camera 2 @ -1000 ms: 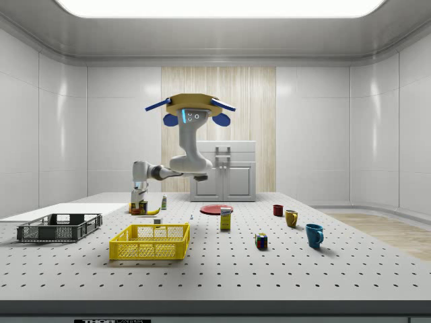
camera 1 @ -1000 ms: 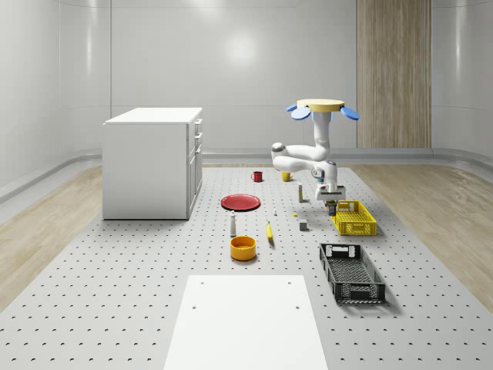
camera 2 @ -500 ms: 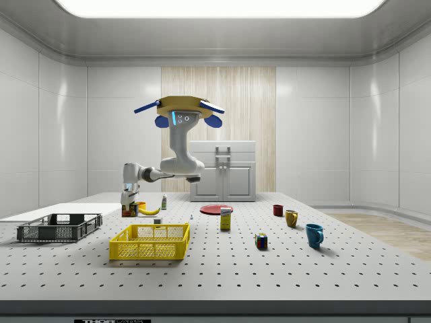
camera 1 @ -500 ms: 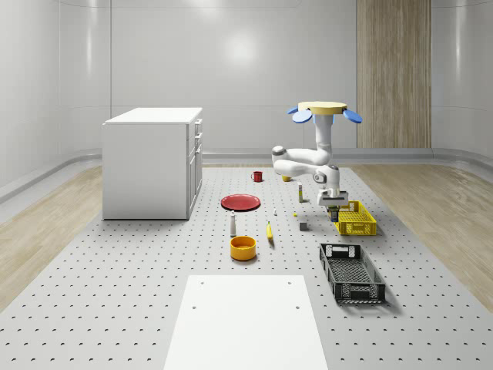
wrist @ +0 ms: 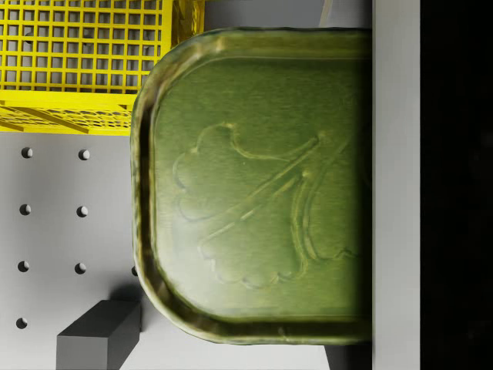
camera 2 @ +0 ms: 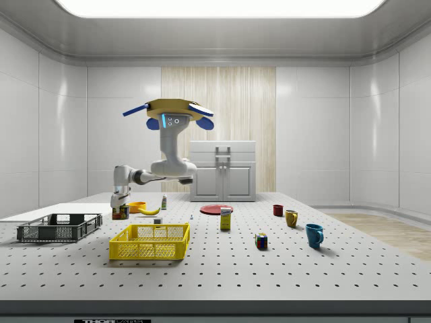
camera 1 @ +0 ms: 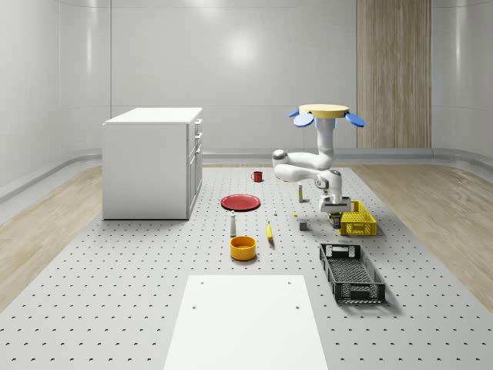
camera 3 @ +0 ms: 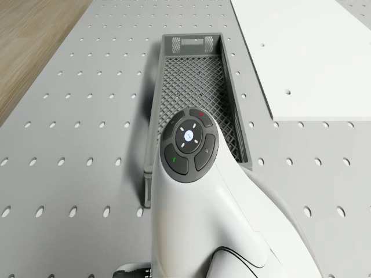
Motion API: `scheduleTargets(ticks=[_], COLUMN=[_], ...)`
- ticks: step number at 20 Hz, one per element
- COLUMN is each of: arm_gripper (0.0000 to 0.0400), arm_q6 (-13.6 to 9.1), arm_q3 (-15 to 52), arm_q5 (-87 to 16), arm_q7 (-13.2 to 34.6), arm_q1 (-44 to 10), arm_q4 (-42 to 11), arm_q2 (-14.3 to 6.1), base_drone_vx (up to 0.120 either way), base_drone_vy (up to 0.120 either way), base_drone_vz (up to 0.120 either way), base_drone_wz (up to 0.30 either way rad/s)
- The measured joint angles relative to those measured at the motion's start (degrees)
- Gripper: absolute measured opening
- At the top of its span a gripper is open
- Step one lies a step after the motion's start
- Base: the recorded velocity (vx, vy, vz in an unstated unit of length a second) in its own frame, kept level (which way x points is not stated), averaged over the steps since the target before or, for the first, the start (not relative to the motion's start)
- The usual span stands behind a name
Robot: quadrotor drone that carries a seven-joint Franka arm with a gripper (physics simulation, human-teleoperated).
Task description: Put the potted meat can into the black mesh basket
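Pegboard table (camera 1: 115,293), tool (camera 1: 333,212) gripping can (wrist: 254,185)

The potted meat can (wrist: 254,185), its greenish embossed end with rounded corners facing the wrist camera, hangs above the pegboard floor just beside the yellow basket's near end. The black mesh basket (camera 1: 351,271) lies long and open-topped on the floor, nearer in the whole-scene view, right of centre.
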Motion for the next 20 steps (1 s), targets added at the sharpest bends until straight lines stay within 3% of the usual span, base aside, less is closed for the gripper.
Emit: scheduleTargets(ticks=[20], arm_gripper=[0.0281], arm_q6=[0.4], arm_q3=[0.1], arm_q5=[0.2], arm_q7=[0.1], arm_q1=[-0.1], arm_q4=[0.0], arm_q2=[-0.4], base_drone_vx=[0.120], base_drone_vy=[0.000], base_drone_vz=[0.000], base_drone_wz=[0.000])
